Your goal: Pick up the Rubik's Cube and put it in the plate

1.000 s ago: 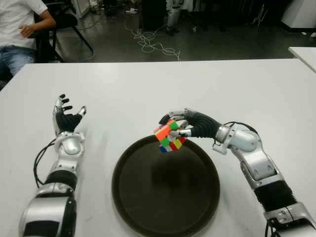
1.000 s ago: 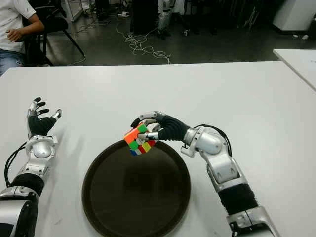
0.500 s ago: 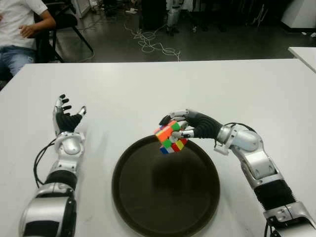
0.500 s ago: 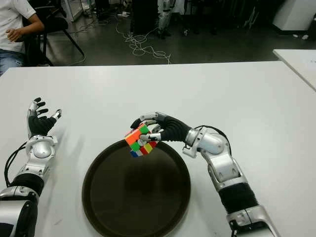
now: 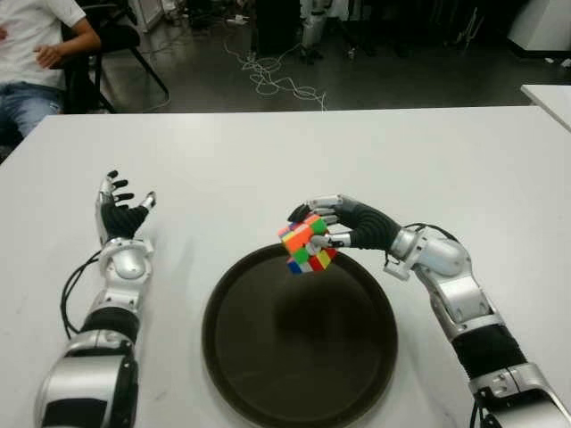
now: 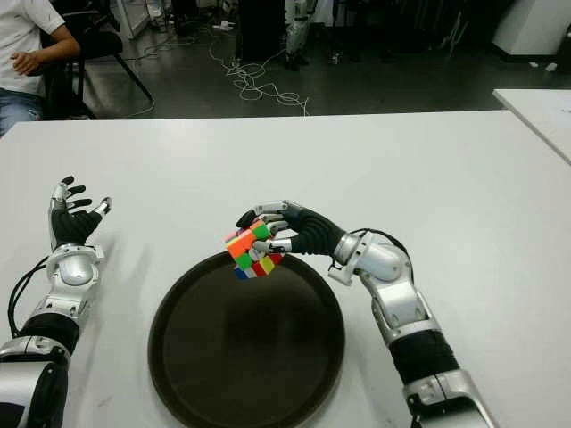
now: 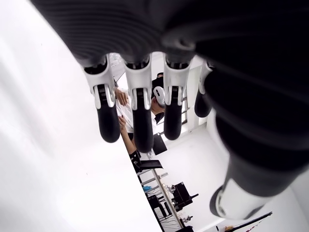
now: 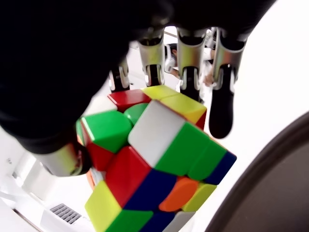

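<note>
My right hand [image 5: 323,227] is shut on the multicoloured Rubik's Cube [image 5: 306,244], holding it in the air over the far rim of the round dark plate [image 5: 299,339]. In the right wrist view the Rubik's Cube [image 8: 154,162] fills the frame between the thumb and curled fingers [image 8: 188,63], with the plate's rim [image 8: 270,179] beside it. The plate lies on the white table [image 5: 268,160], nothing in it. My left hand [image 5: 120,214] shows at the left of the table, fingers spread, holding nothing.
A seated person [image 5: 40,53] and a chair are beyond the table's far left corner. Cables [image 5: 268,76] lie on the floor behind. Another white table's corner [image 5: 549,98] shows at the far right.
My right hand has lifted the cube slightly and turned it a little over the plate's far rim. The left hand has not moved.
</note>
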Robot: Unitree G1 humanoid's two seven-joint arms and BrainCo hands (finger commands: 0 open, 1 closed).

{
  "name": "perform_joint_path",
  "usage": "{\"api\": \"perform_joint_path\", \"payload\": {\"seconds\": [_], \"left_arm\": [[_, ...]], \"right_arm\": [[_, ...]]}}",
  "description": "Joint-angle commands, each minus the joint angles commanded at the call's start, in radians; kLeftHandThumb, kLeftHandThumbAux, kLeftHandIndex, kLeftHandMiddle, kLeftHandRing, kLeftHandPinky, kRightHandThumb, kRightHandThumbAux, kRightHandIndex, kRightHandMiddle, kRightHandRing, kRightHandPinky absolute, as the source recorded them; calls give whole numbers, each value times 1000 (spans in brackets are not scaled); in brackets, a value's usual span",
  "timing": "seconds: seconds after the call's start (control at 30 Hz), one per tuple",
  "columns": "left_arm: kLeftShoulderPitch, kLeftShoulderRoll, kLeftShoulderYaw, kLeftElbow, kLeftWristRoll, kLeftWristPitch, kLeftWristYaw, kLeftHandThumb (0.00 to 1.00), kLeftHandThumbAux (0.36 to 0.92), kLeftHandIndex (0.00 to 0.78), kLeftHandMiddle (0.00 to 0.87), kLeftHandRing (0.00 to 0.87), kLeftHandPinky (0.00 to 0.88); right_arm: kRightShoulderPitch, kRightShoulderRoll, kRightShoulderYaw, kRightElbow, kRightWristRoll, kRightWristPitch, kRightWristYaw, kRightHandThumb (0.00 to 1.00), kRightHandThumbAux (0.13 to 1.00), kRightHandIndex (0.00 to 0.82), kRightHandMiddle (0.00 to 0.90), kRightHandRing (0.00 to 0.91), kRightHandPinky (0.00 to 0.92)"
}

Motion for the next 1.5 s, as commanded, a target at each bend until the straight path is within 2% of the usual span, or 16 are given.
{"api": "perform_joint_path", "payload": {"seconds": [0.23, 0.37, 0.43, 0.47, 0.57, 0.63, 0.7, 0.73, 0.87, 0.93, 1.07, 1.43, 1.5], "left_arm": [[2, 1, 0, -1, -3, -2, -9, 0, 770, 116, 268, 297, 306], [2, 1, 1, -2, -4, 0, -14, 0, 766, 112, 314, 357, 384], [1, 1, 2, -2, -6, 0, -15, 0, 768, 113, 342, 396, 437], [1, 0, 2, -2, -6, 0, -16, 0, 772, 113, 376, 456, 502], [2, 0, 3, -4, -8, 1, -19, 0, 779, 113, 429, 541, 581], [2, 0, 2, -6, -7, 4, -21, 0, 776, 108, 538, 651, 690], [3, 0, 2, -8, -7, 5, -21, 0, 769, 105, 552, 662, 693], [3, 0, 2, -9, -7, 5, -21, 0, 766, 102, 499, 599, 630], [4, -1, 2, -13, -7, 4, -22, 0, 771, 100, 395, 470, 514], [5, -1, 3, -14, -6, 4, -21, 0, 774, 101, 375, 442, 491], [5, -1, 4, -14, -8, 5, -23, 0, 782, 107, 366, 477, 530], [6, -3, 7, -16, -11, -3, -24, 0, 784, 107, 286, 336, 379], [7, -2, 6, -17, -9, -2, -23, 0, 784, 105, 277, 326, 373]], "right_arm": [[-14, 0, 3, 33, 2, -20, 15, 3, 747, 153, 194, 186, 173], [-21, 5, 2, 58, 13, -21, 30, 0, 752, 131, 172, 164, 146], [-24, 5, 1, 66, 17, -20, 37, 0, 756, 124, 164, 156, 136], [-26, 5, 1, 70, 18, -20, 40, 0, 759, 123, 162, 153, 130], [-26, 9, -4, 77, 24, -24, 39, 2, 773, 134, 163, 155, 143], [-25, 11, -6, 77, 25, -25, 36, 16, 788, 139, 166, 155, 141], [-25, 10, -6, 75, 21, -28, 32, 22, 796, 139, 167, 152, 135], [-25, 10, -5, 74, 18, -29, 31, 24, 797, 137, 167, 150, 132], [-25, 6, -2, 74, 7, -36, 27, 14, 796, 137, 169, 148, 124], [-25, 4, -1, 74, 2, -40, 23, 7, 794, 138, 168, 148, 123], [-26, 5, 0, 77, 0, -46, 22, 1, 792, 139, 165, 146, 123], [-24, 9, -1, 78, 3, -46, 19, 27, 791, 141, 164, 147, 130], [-24, 10, -1, 78, 4, -45, 19, 24, 796, 141, 162, 145, 128]]}}
